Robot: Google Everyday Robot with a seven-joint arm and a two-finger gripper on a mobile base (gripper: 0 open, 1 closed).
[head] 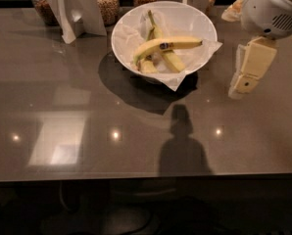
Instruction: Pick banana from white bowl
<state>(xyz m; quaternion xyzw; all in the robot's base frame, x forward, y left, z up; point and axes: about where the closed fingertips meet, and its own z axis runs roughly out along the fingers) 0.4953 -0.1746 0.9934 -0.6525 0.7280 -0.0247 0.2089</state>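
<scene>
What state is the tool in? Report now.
Tool: open; it hangs right of the white bowl, apart from it, and the banana lies in the bowl.

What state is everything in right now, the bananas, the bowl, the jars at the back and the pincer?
stickered banana: lying in the bowl across two other bananas, not gripped
other two bananas: lying in the bowl, under the stickered one
white bowl: upright on the table, paper-lined, holding three bananas
glass jars: upright behind the bowl, grain inside
pincer: pointing down, right of the bowl, touching nothing
</scene>
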